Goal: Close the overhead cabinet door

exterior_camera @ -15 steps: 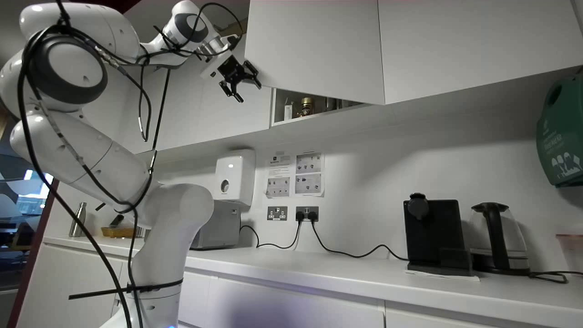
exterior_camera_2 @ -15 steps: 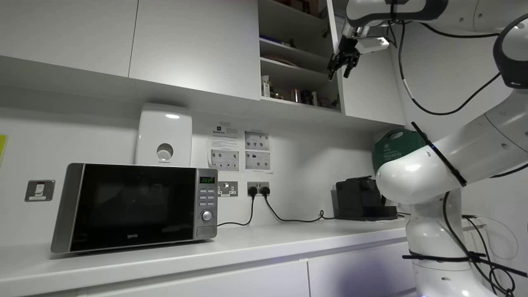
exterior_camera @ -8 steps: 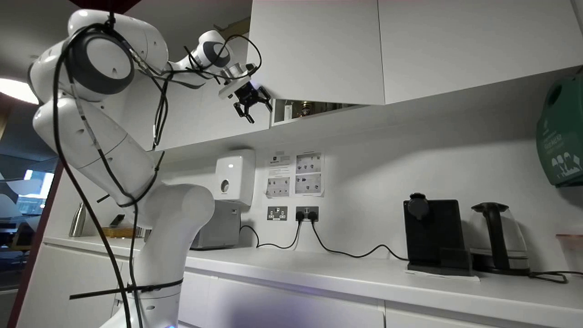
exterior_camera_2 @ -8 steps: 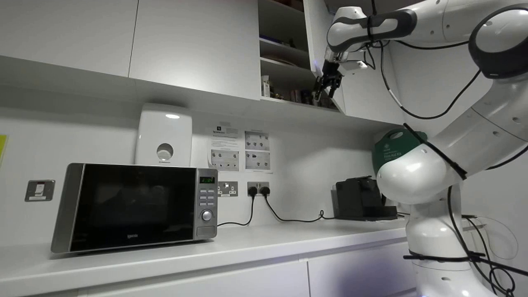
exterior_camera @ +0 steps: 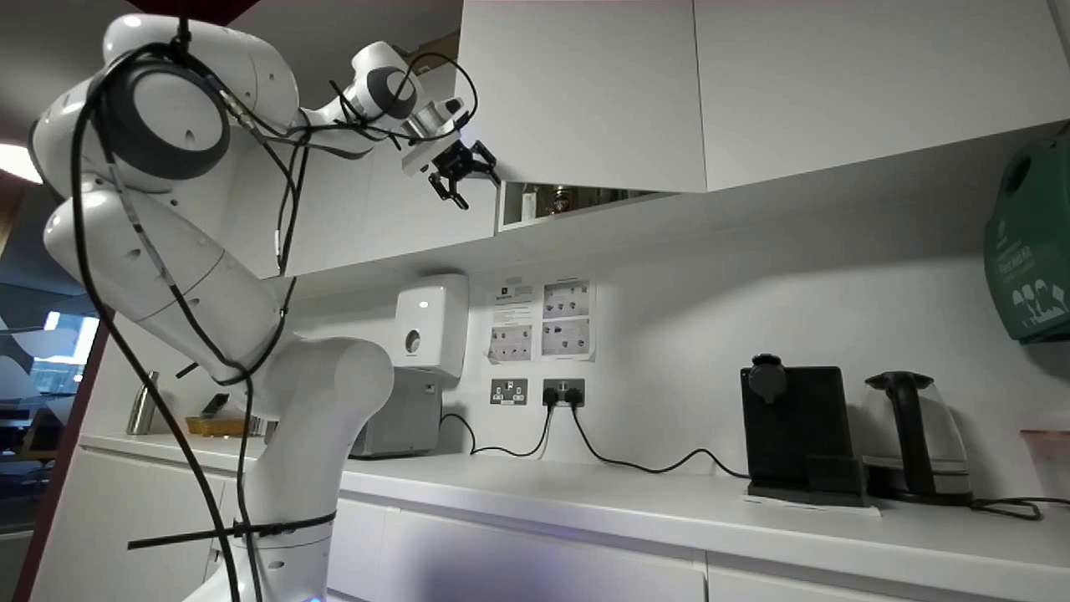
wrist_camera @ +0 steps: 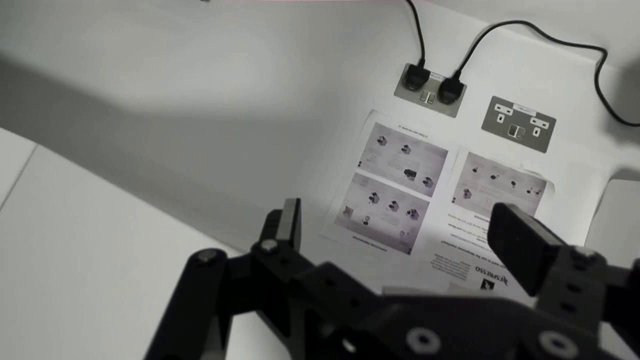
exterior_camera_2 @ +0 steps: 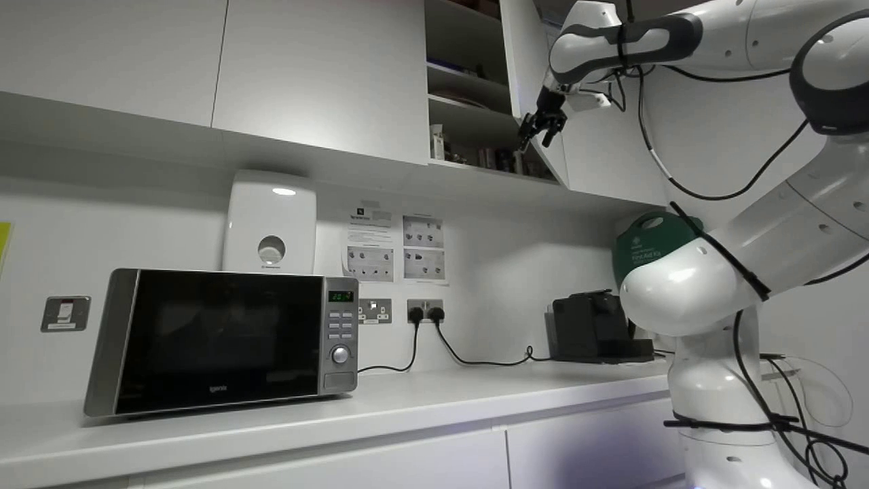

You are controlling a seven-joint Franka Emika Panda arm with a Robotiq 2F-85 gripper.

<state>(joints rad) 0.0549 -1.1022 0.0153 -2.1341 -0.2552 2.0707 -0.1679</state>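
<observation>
While the overhead cabinet door [exterior_camera: 585,92] stands ajar, its free edge swung out from the cabinet, here is the tool [exterior_camera: 480,192], right at that door's lower free corner! Both exterior views put it there, near or touching, and I cannot tell which. Over to the wrist view: the fingers [wrist_camera: 522,245] are spread well apart, the tool released, printed sheets [wrist_camera: 400,165] on the wall showing between them. Below the door's lower edge a strip of the inside peeks out, with a jar [exterior_camera: 562,199] and a small white item [exterior_camera: 528,205] in it; in an exterior view the shelves [exterior_camera_2: 468,105] show beside the door too. At a thin seam, the door meets a wider white panel [exterior_camera: 869,84]. The white arm [exterior_camera: 180,259] reaches up to all this. Down on the surface [exterior_camera: 543,485], a black coffee machine [exterior_camera: 794,418] stands just beside a kettle [exterior_camera: 907,443]; well apart from them sits the microwave [exterior_camera_2: 224,339], a white dispenser [exterior_camera_2: 268,224] on the wall behind and above it. And under the cabinets, a green first aid case [exterior_camera_2: 648,238] hangs on the wall!
</observation>
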